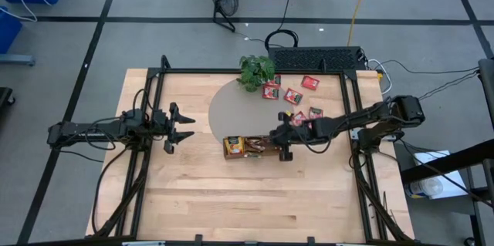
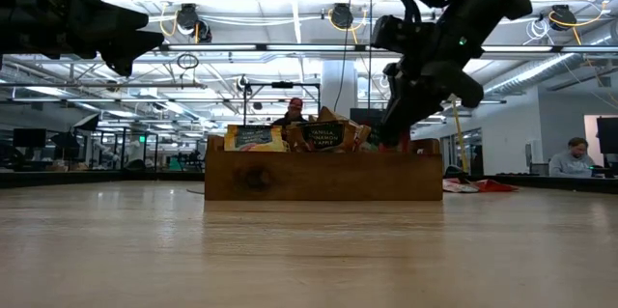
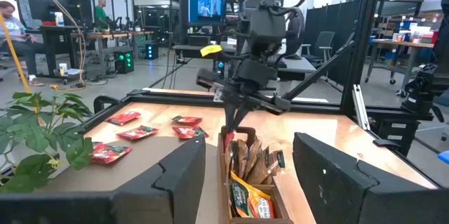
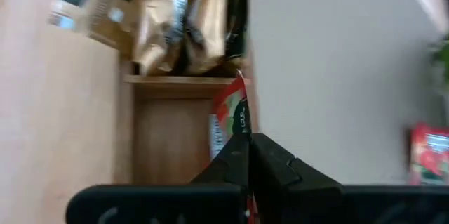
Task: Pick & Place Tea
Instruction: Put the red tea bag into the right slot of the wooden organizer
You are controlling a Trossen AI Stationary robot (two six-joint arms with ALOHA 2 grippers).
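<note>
The counter (image 1: 201,200) is a light wooden top with a black frame around its edges. A grey round mat (image 1: 231,111) lies on it near the far side. At the far edge of this mat stands a green potted plant (image 1: 255,71). Several red tea packets (image 1: 292,96) lie flat on the mat and just beside it, near the plant. A wooden tray (image 1: 248,147) with upright packets inside stands near the middle of the counter.
</note>
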